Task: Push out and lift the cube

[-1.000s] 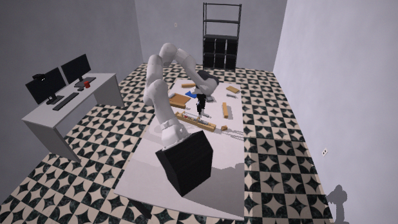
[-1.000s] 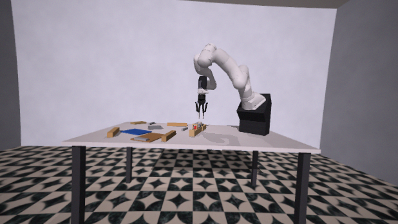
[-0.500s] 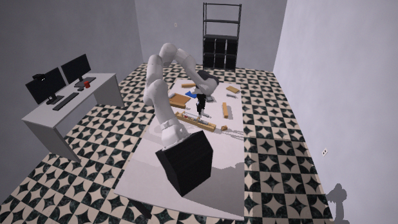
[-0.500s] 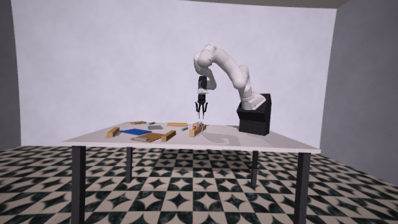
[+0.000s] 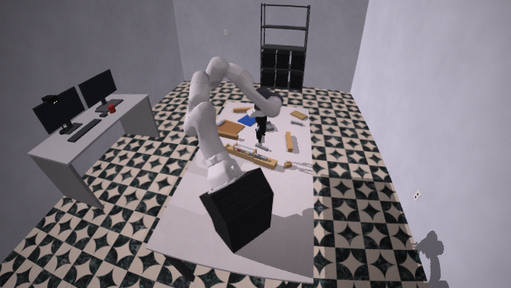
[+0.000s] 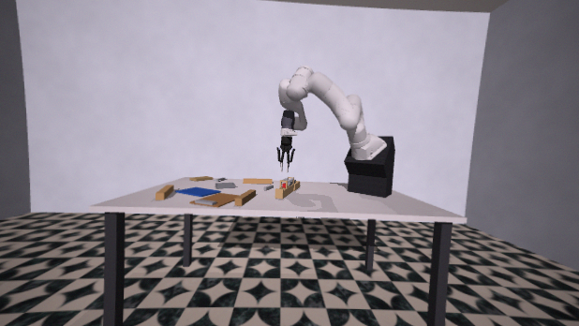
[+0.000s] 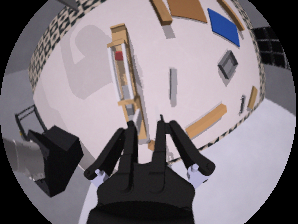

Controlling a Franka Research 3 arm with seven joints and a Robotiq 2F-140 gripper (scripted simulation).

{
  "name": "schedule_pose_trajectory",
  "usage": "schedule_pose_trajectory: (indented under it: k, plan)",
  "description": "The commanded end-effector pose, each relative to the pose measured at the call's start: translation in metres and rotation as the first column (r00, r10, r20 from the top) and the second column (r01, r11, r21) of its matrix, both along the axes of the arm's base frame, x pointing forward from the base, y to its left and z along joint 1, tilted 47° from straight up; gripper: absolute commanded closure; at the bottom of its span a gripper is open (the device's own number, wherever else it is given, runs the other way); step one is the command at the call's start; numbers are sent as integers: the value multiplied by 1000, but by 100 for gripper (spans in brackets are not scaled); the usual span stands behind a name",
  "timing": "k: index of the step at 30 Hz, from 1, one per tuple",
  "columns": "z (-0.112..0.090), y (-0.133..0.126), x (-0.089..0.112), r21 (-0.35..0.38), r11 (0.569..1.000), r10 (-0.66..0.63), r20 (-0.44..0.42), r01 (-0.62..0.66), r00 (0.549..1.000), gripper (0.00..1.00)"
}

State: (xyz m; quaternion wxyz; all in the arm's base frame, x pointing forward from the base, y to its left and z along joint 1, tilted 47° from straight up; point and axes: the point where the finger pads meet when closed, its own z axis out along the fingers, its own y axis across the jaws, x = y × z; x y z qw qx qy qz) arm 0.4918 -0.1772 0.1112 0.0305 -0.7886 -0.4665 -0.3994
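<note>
Table (image 6: 403, 206) with a pale top carries everything in the scene, and no writing or brand can be read on any item. White robot arm (image 6: 334, 105) rises from a black pedestal (image 6: 386, 180) at one end of the table and bends over its middle. Its black gripper (image 6: 286, 165) hangs high in the air, pointing straight down, well above the objects. The fingers stand fairly close together with a narrow gap between them, and nothing is held in that gap.

Below the gripper lies the wooden channel (image 5: 265, 161), a long narrow trough with a see-through roof. The red cube (image 7: 119, 56) sits inside it, partway along its length. A slim grey rod (image 7: 173, 86) lies on the table beside the channel, apart from it. Further off lie a flat wooden tray (image 5: 229, 129), a blue sheet (image 5: 246, 120), a small dark open box (image 7: 228, 64) and several loose wooden blocks (image 5: 288, 141).
</note>
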Motion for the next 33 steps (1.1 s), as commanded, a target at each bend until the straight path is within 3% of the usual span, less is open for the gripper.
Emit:
schedule_pose_trajectory:
  k: [1,3,5,9,33]
  plan:
    - [27,-14,44,85,995,-52,-63,57,997,77]
    - [41,-19,67,90,994,-59,-73,66,996,77]
    - [41,-19,67,90,994,-59,-73,66,996,77]
    - [54,-22,85,94,993,-66,-83,73,994,77]
    - [54,-22,85,94,993,-66,-83,73,994,77]
